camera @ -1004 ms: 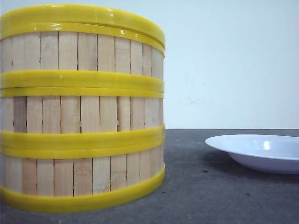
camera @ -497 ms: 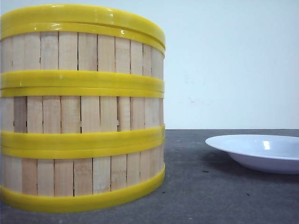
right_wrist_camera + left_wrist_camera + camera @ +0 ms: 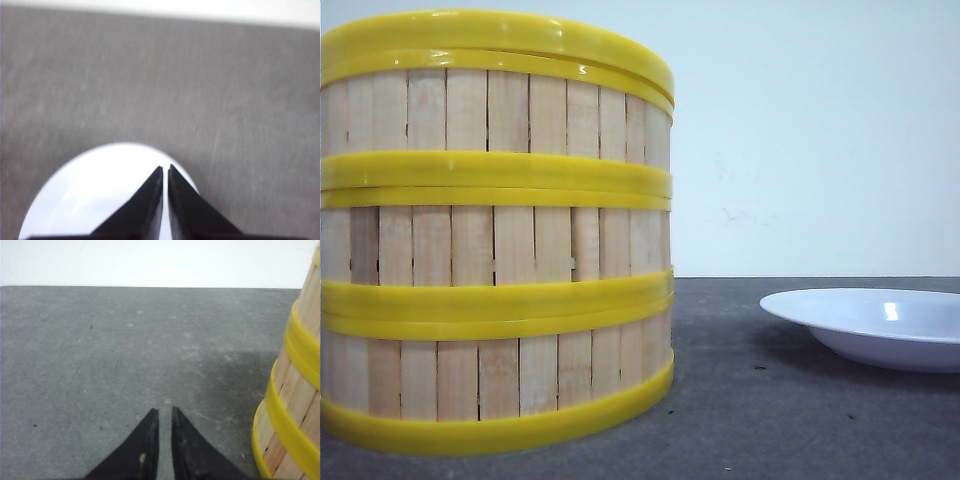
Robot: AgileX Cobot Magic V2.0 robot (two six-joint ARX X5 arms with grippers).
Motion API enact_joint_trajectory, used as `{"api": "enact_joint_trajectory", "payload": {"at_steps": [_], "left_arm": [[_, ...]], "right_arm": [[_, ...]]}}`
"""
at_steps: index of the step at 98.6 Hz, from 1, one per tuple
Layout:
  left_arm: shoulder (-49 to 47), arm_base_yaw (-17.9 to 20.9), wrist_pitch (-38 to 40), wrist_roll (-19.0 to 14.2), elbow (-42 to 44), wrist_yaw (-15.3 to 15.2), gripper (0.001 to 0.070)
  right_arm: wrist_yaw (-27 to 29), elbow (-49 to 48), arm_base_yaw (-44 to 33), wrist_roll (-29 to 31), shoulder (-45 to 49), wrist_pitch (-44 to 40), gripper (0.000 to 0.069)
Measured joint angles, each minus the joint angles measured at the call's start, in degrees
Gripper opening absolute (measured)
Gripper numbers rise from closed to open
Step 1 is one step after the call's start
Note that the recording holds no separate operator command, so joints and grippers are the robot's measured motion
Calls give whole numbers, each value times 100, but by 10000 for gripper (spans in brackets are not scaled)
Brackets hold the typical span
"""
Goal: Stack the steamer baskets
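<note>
Three steamer baskets (image 3: 495,240) stand stacked one on another at the left of the front view, pale slat walls between yellow rims. The stack's side (image 3: 295,405) also shows in the left wrist view. My left gripper (image 3: 165,410) hangs over bare table beside the stack, shut, with nothing between its fingers. My right gripper (image 3: 165,167) is shut and empty above the white plate (image 3: 95,195). Neither gripper appears in the front view.
A white plate (image 3: 875,325) lies on the dark grey table (image 3: 770,420) to the right of the stack. A pale wall runs behind the table.
</note>
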Motion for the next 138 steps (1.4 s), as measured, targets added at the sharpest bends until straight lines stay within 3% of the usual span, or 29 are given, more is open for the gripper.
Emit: {"api": "enact_joint_trajectory", "payload": {"at_steps": [17,25,41,55,80,138], "left_arm": [[0,0,0,0,0,-2,18],[0,0,0,0,0,-2,18],[0,0,2,0,0,-2,18],[0,0,0,0,0,-2,18],[0,0,2,0,0,0,18],[0,0,2,0,0,0,18]], "right_arm": [[-57,-1792,0,9,-1567,2378,10],[-59,-2634,0,20,-2358,2975,10],[-57,-3897,0,37,-3845,2461,10],[-55,-4323,0,44,-4793,1860,10],[-55,-4404,4,46,-4776,1235,10],[-57,-4402,4,46,-4771,1248,10]]}}
